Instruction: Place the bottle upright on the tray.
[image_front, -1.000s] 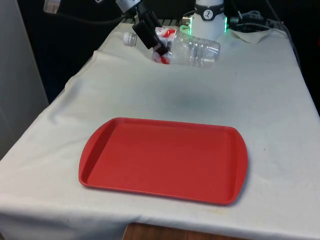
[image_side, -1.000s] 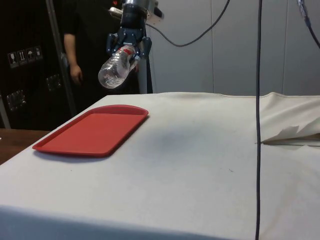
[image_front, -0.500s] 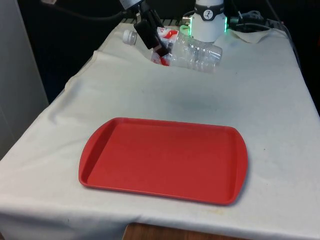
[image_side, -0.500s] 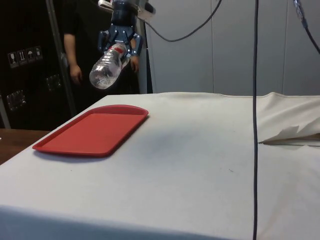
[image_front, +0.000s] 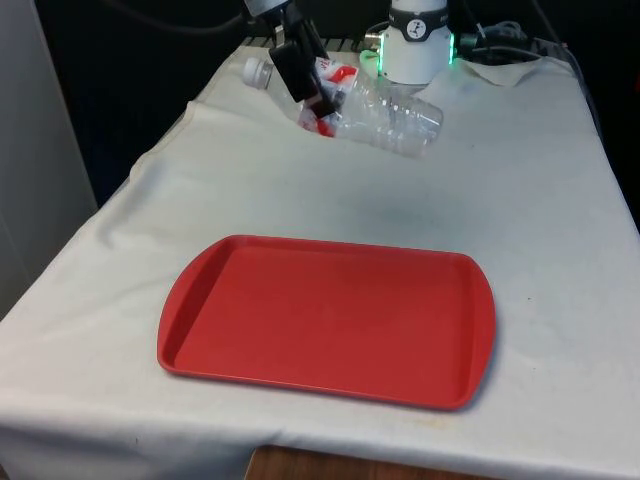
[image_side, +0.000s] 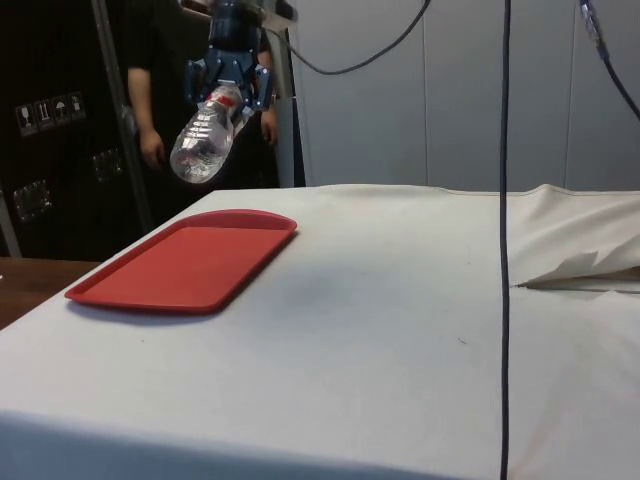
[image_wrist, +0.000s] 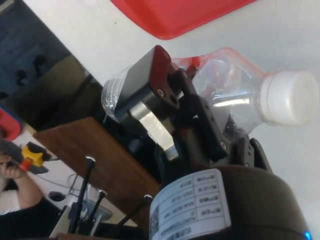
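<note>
A clear plastic bottle with a white cap and red label hangs in the air, lying nearly sideways with its base tilted down. My gripper is shut on its upper part near the neck. From the side the bottle hangs below the gripper, above the far end of the red tray. The red tray lies flat near the table's front edge. Up close, one finger presses on the bottle at its label.
A person in dark clothes stands behind the table's end, beyond the tray. A crumpled fold of cloth lies at the far end, at the front view's right. A cable hangs down through the side view.
The gripper has carried the bottle higher and further over the tray's side, and the bottle's base has tipped lower. The tray has not moved.
</note>
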